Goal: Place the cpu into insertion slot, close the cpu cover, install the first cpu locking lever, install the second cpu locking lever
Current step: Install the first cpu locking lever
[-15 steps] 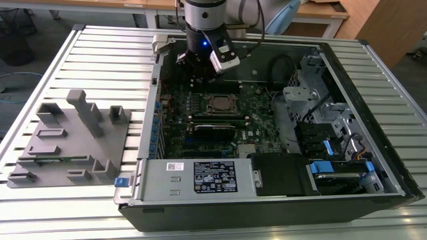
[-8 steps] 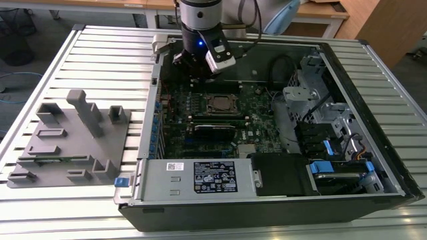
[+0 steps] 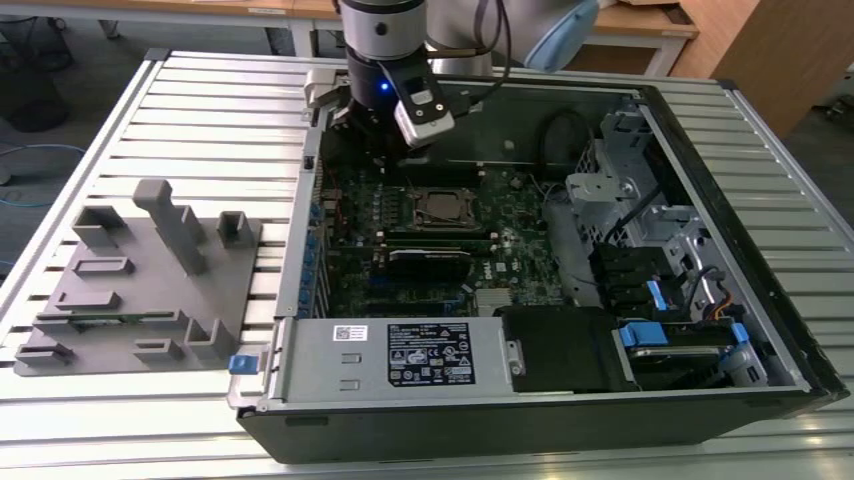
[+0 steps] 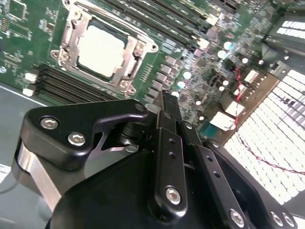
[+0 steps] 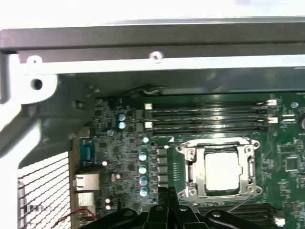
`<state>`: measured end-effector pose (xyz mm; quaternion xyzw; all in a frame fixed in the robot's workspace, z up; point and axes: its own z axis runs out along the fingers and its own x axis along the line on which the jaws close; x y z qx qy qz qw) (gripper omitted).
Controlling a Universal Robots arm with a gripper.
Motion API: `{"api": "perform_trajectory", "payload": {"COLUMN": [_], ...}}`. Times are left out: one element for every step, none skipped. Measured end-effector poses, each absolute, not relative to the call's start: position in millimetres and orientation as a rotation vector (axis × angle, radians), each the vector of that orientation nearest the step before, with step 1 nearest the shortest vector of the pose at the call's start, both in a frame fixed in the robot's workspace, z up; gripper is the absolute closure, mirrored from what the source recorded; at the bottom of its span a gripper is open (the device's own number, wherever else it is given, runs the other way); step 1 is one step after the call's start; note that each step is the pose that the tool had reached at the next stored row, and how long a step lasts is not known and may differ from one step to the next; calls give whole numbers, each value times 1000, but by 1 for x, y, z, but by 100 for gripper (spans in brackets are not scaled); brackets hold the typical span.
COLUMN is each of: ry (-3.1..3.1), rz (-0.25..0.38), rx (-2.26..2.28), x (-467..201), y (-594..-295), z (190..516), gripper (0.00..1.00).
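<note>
The cpu [image 4: 101,50] [image 5: 223,171] lies flat in the insertion slot [image 3: 441,208] on the green motherboard, its silver top showing. The cpu cover [image 4: 127,71] [image 5: 249,160], a silvery frame, lies down around it. A thin wire locking lever [image 4: 119,25] runs along one edge of the frame. My gripper [image 4: 167,102] [image 5: 167,193] hovers above the board a short way from the socket, toward the case's rear wall. Its black fingers [image 4: 164,143] are pressed together with nothing between them. In the exterior view the arm's wrist [image 3: 390,90] hangs over the case's far corner.
Black memory slots [image 5: 205,114] run beside the socket. The case's metal rear wall [image 5: 143,47] stands close to the gripper. A power supply [image 3: 400,355] and drive cages [image 3: 641,220] occupy the near and right parts of the case. A grey fixture tray [image 3: 134,280] sits on the slatted table at the exterior view's left.
</note>
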<state>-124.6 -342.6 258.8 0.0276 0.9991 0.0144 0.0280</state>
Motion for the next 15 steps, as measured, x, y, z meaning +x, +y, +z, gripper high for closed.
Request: {"api": "perform_trajectory", "payload": {"ry": [3084,3084,3084,3084,3084,3084,3084,3084,3084,3084,3084,3084,3084,3083,3083], "rz": [43,42,41,39,39,39,39,39,39,40,42,43,44,46,47], "rx": [85,85,85,85,85,85,85,85,85,85,85,85,85,85,85], "x": [-127,-128,-129,-129,-130,-130,-130,-130,-130,-130,-130,-130,-130,-130,-130], "y": [-343,-343,-343,-343,-343,-343,-343,-343,-343,-343,-343,-343,-343,-343,-343], "z": [259,258,258,258,258,258,258,258,258,258,258,258,258,258,258], "gripper": [90,90,90,90,90,90,90,90,90,90,90,90,90,90,90]}}
